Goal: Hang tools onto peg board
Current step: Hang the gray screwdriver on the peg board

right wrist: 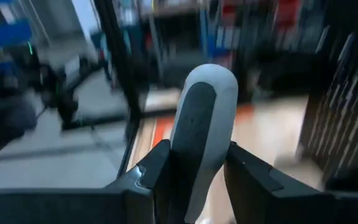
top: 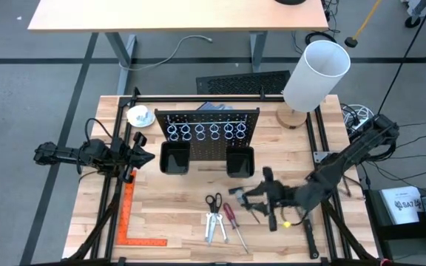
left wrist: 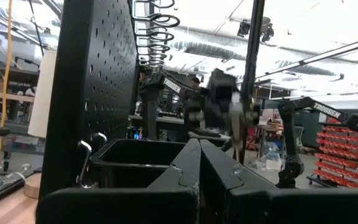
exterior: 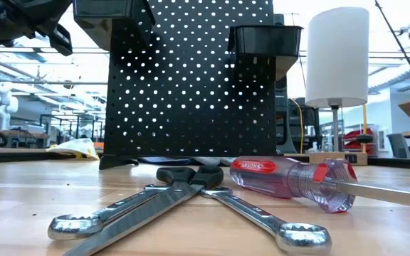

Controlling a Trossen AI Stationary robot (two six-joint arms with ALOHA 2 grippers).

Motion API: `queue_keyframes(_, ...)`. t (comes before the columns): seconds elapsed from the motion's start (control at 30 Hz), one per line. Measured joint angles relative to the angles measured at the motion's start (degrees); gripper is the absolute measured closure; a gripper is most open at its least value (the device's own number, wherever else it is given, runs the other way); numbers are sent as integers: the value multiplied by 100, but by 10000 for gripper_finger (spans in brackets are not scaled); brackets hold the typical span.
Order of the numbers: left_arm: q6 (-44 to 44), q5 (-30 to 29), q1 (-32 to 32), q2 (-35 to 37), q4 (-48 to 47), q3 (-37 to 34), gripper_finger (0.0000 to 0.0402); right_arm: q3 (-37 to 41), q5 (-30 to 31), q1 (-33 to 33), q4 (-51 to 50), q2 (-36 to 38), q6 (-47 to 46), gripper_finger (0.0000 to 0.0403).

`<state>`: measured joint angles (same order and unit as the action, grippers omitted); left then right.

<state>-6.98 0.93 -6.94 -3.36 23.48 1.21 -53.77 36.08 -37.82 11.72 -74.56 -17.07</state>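
**Right gripper holds a grey-handled tool by the peg board**

The right gripper (right wrist: 191, 180) clamps a grey-and-dark tool handle (right wrist: 201, 124) in front of the peg board (top: 213, 133), near its right-hand bin (top: 240, 161). Both bins look empty from above. Scissors (top: 214, 203), wrenches (top: 214, 227) and a red-handled screwdriver (top: 230, 214) lie on the table (top: 168, 207) before the board. The left gripper (top: 140, 154), fingers closed on nothing, waits beside the left-hand bin (top: 174, 157).
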Motion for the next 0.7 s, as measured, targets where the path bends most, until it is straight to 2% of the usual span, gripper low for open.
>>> queue_keyframes(0.23, 18, 2, 1, 0, 0, 0, 395, -6, 578, 34, 2097, 506, 3008, 287)
queue_keyframes(0.33, 17, 2, 1, 0, 0, 0, 395, -8, 599, 145, 2863, 612, 3841, 287)
queue_keyframes(0.57, 17, 2, 0, 0, 0, 0, 395, -31, 528, 516, 3875, 696, 4677, 287)
queue_keyframes(0.7, 17, -65, 0, 0, 0, 0, 395, -370, -250, 799, 3851, 675, 4651, 287)
